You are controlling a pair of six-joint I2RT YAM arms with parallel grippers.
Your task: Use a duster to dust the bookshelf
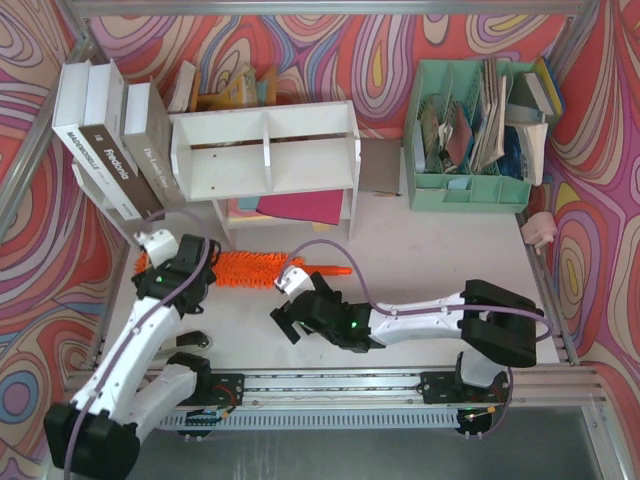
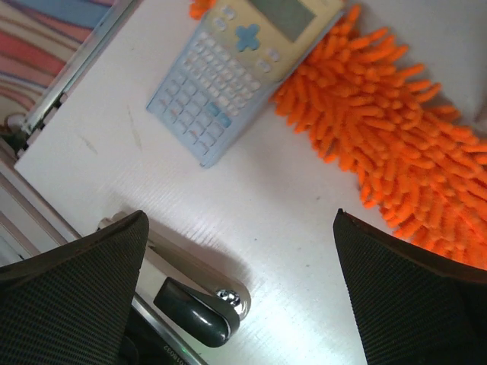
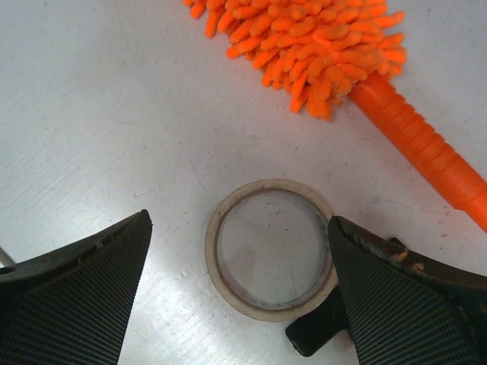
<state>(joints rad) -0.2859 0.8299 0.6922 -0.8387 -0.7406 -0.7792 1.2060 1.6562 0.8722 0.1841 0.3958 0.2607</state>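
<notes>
The white bookshelf (image 1: 265, 150) stands on legs at the back centre, its two compartments bare. In front of it the fluffy orange duster (image 1: 250, 270) lies flat on the table, handle (image 1: 335, 268) pointing right. My left gripper (image 1: 160, 258) hovers over the duster's left end; its fingers (image 2: 76, 289) are open with a stapler between them and duster fibres (image 2: 380, 129) beside the right one. My right gripper (image 1: 290, 318) is open just in front of the handle (image 3: 422, 144). A tape ring (image 3: 270, 258) lies flat between its fingers, against the right one (image 3: 411, 304).
A pale calculator (image 2: 243, 68) lies partly over the duster's left end. Large books (image 1: 110, 140) lean at the back left, and a mint-green organizer (image 1: 470, 150) full of papers stands at the back right. A magenta folder (image 1: 300, 208) lies under the shelf.
</notes>
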